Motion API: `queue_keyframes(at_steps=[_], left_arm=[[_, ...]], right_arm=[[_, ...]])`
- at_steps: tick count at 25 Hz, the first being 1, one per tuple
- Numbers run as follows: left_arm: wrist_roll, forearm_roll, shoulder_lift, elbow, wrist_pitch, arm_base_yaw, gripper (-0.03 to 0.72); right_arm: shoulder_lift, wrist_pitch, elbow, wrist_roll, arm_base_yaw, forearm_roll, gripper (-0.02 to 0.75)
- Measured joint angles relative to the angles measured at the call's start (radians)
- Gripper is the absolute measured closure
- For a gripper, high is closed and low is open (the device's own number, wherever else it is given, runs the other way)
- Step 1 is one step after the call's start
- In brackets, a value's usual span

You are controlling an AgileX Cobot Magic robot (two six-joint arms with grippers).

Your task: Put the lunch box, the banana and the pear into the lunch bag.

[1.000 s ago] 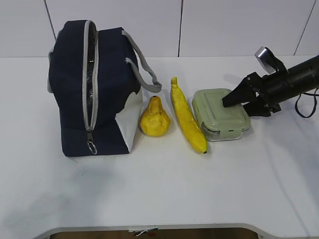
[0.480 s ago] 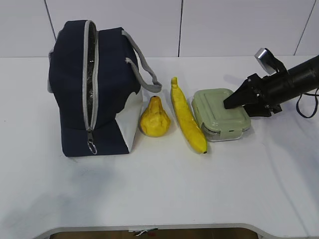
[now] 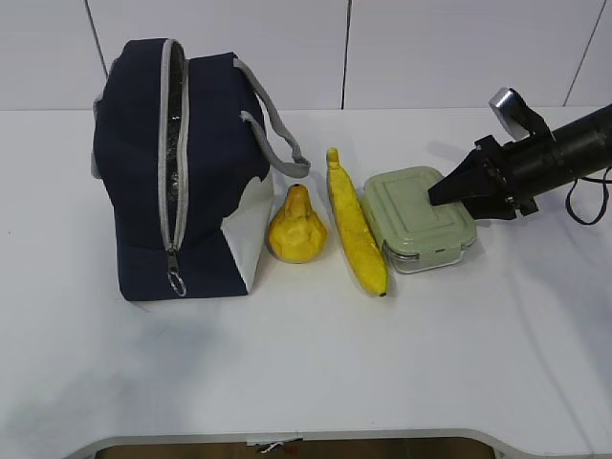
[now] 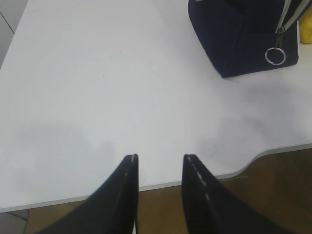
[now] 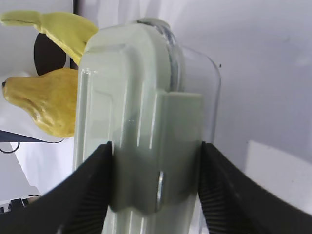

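While the right gripper (image 5: 155,187) clasps the lunch box (image 3: 417,217) by its right end, the lunch bag (image 3: 177,172) lies left of that box, beyond banana (image 3: 355,226) and pear (image 3: 295,228).

Right arm (image 3: 564,148): a matte black, roughly cylindrical forearm, carrying a small silver-grey camera housing (image 3: 507,105) on its upper side and a thin black cable (image 3: 580,212) looping beneath. Right gripper (image 3: 449,196): black, wedge-shaped, tapering to narrow tips; in the right wrist view its fingers (image 5: 87,195) appear as smooth, blurred black wedges narrowing to the tips. Left gripper (image 4: 160,168): two slim black fingers (image 4: 124,195), gently curved.
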Motion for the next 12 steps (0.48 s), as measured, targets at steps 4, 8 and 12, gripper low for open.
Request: queue_keyframes(at_steps=[4, 8, 12], left_arm=[[0.0, 0.0, 0.0, 0.0, 0.0, 0.0, 0.448], [0.0, 0.0, 0.0, 0.0, 0.0, 0.0, 0.448], [0.0, 0.0, 0.0, 0.0, 0.0, 0.0, 0.448]], right_arm=[[0.0, 0.0, 0.0, 0.002, 0.0, 0.0, 0.317], [0.0, 0.002, 0.0, 0.009, 0.0, 0.002, 0.345], [0.0, 0.002, 0.0, 0.012, 0.0, 0.002, 0.353]])
